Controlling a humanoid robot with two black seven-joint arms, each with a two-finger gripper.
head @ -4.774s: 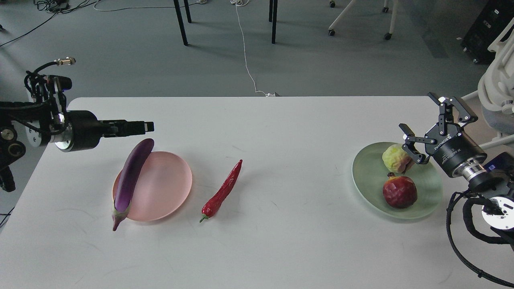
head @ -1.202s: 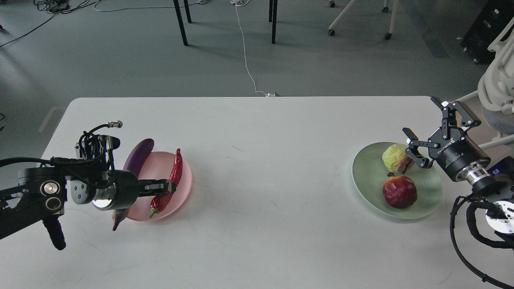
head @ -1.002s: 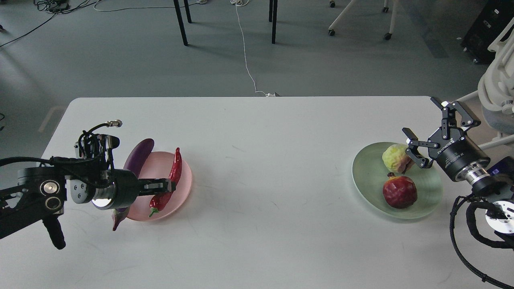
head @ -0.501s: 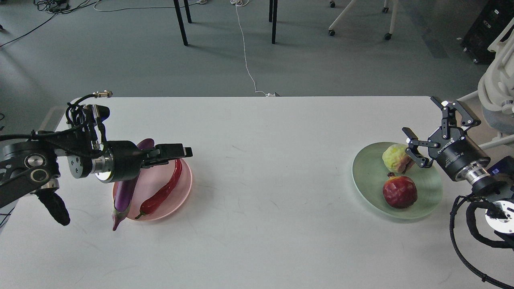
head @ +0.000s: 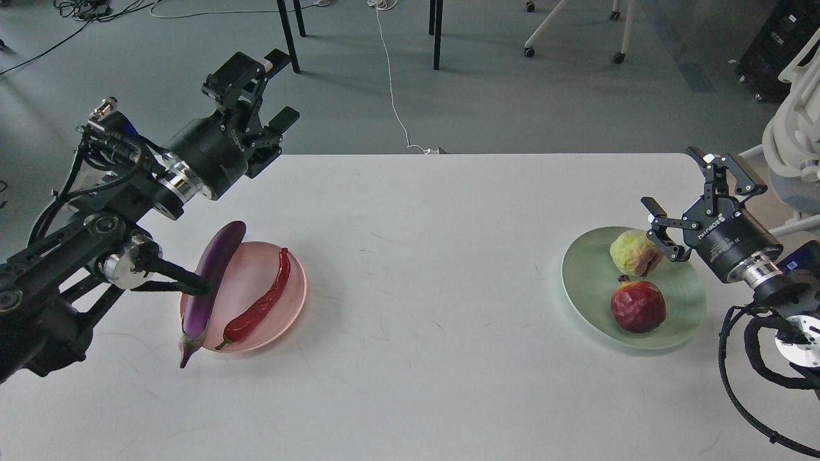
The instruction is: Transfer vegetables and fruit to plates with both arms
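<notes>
The purple eggplant (head: pixel 210 282) lies across the left rim of the pale pink plate (head: pixel 295 298), stem end hanging off the near edge. The red chili pepper (head: pixel 261 302) lies on the same plate. The yellow-green fruit (head: pixel 631 252) and the dark red pomegranate (head: pixel 637 306) sit on the pale green plate (head: pixel 583 282) at the right. My left gripper (head: pixel 272 89) is open and empty, raised high above the table's far left edge. My right gripper (head: pixel 679 192) is open and empty, just right of the yellow-green fruit.
The white table (head: pixel 416 269) holds only the two plates. Beyond its far edge are chair and table legs (head: pixel 291 35) and a white cable (head: pixel 394 96) on the grey floor. A white chair (head: pixel 794 147) stands at the right.
My left gripper let go of the chili pepper onto the pink plate, opened, then rose and swung back up and away to the far left. The right arm barely moved.
</notes>
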